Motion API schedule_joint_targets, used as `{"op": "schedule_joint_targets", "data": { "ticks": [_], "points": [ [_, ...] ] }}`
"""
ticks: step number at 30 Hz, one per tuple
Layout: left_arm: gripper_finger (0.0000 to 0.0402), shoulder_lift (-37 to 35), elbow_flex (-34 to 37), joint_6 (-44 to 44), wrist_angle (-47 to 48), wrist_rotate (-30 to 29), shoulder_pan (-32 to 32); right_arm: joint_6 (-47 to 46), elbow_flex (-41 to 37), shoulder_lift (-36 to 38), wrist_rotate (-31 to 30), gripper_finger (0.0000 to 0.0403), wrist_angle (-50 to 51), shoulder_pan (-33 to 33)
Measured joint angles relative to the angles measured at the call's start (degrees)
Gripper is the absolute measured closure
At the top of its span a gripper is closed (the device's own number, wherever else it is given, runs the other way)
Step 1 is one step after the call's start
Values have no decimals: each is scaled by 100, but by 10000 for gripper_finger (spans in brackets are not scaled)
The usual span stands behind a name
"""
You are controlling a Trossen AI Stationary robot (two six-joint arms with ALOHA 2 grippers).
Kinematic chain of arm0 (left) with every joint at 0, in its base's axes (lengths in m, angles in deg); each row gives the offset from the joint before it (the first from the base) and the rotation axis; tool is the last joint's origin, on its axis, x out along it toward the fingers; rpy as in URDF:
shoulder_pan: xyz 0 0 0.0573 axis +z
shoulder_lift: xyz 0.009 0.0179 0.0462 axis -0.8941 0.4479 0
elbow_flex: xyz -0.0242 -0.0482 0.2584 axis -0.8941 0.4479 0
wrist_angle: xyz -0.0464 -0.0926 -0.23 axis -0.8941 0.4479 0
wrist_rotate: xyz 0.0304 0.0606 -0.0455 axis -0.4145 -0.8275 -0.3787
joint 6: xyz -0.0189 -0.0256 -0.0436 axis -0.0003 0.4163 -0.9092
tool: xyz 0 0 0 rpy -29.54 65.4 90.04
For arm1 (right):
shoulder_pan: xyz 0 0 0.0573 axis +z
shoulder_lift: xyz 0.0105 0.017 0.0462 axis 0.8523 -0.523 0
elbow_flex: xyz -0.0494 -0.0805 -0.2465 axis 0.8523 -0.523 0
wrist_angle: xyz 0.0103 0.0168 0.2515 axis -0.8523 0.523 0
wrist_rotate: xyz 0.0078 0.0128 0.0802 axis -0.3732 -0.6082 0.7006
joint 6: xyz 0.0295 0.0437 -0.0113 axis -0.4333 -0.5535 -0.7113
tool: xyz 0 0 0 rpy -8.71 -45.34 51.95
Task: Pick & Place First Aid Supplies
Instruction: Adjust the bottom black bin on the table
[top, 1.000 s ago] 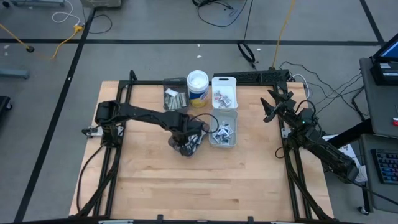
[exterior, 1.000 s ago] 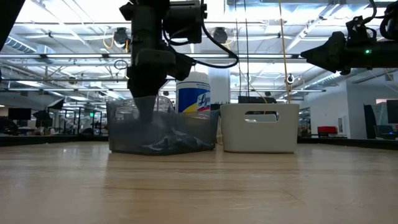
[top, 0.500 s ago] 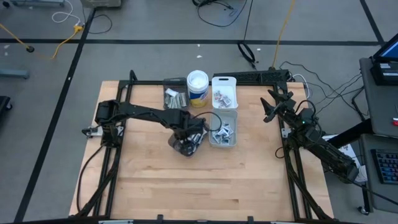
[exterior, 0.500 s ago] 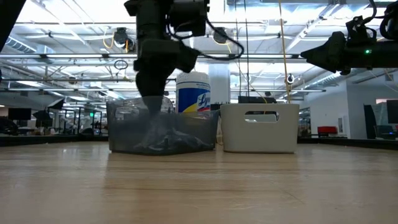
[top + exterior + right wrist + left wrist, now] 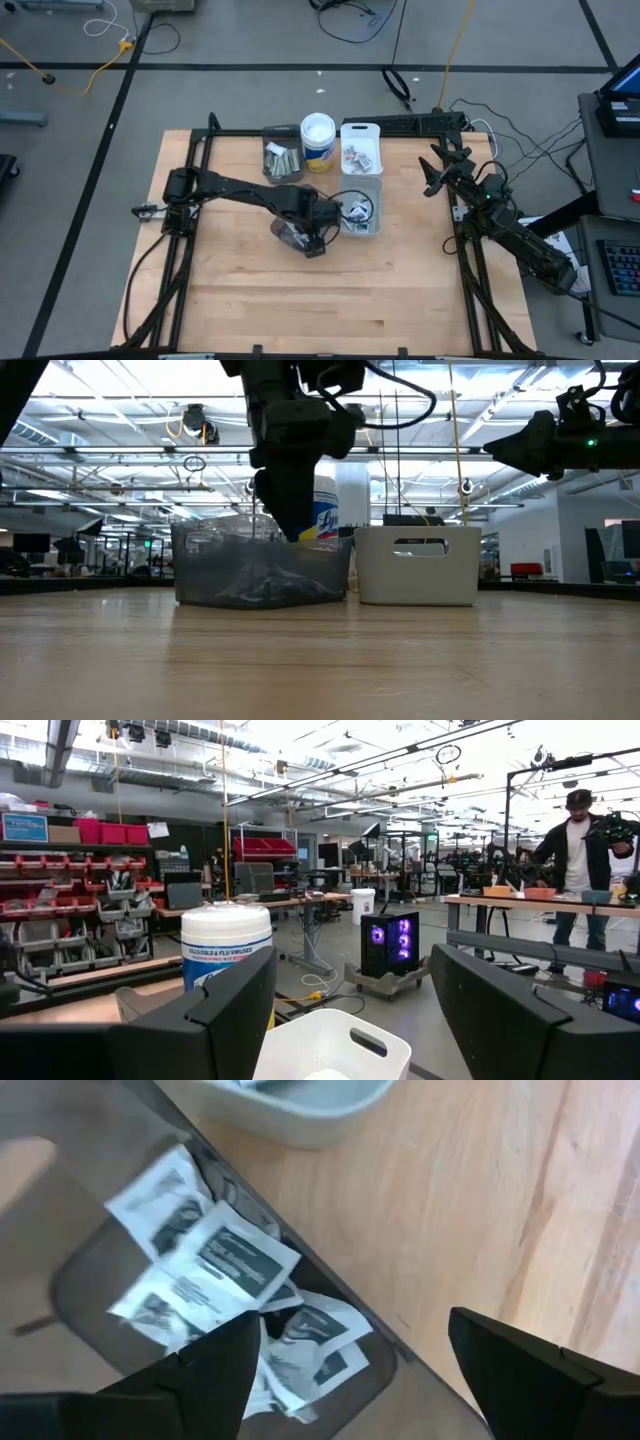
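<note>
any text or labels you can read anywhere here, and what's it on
"COLD & FLU VIRUSES": on the wipes canister, right wrist view; the smaller lines around it are too blurred to read.
"Ly...": start of a brand name on the same canister in the low view, the rest curving out of sight around the side.
Packets in the smoky bin: dark print, too blurred to read.

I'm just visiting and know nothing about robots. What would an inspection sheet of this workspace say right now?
Surface: wooden table, bare toward the front.
Job's things: white printed packets in a smoky bin; more in the white bin and a clear bin.
Clutter: wipes canister between the bins.
Grippers: left gripper open above the smoky bin, holding nothing; right gripper open, waiting at the table's right edge.
Cables: several on the floor behind the table.
Surroundings: workshop with shelving; a person stands far off.
</note>
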Motion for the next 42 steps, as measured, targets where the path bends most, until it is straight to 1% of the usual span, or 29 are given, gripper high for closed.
{"op": "schedule_joint_targets", "data": {
  "ticks": [3, 5, 7, 9, 12, 15, 18, 26, 29, 30, 32, 37, 39, 42],
  "points": [
    [85, 13, -140, 193, -8, -222, -71, 0, 1, 1, 0, 140, 1, 1],
    [92, 13, -208, 423, -80, -395, -143, 0, 0, 2, -2, 140, 2, 2],
    [100, 13, -216, 754, -240, -447, -243, 2, 2, 0, 0, 140, 0, 2],
    [107, 13, -216, 1207, -391, -269, -342, 2, 1, 2, 1, 140, -1, 2],
    [118, 13, -216, 1802, -661, 187, -485, 0, 0, 0, 1, 140, -1, 2],
    [142, 13, -216, 2285, -942, 356, -599, 0, 0, 2, 1, 140, 0, -1],
    [186, 20, -216, 2474, -1087, 376, -569, 0, 0, 1, -2, 140, -1, 1],
    [338, 391, -219, 2380, -1210, 237, -263, 2, 2, -1, -1, 140, -1, 2],
    [382, 562, -219, 2376, -1199, 161, -162, 1, 0, 1, 0, 140, -1, 2],
    [392, 604, -216, 2383, -1191, 89, -140, 0, 2, 0, -2, 140, 1, -1],
    [396, 687, -216, 2378, -1195, -131, -94, 0, 0, 0, 1, 140, 8, 2],
    [393, 749, -201, 2142, -1011, -1341, -14, 0, 2, 0, -1, 140, 8, -1],
    [398, 765, -198, 2089, -902, -1494, 56, 0, 2, 0, 0, 140, 8, -1],
    [396, 788, -195, 1951, -839, -1562, 180, 0, 2, 0, 1, 140, 5, 0]
  ]
}}
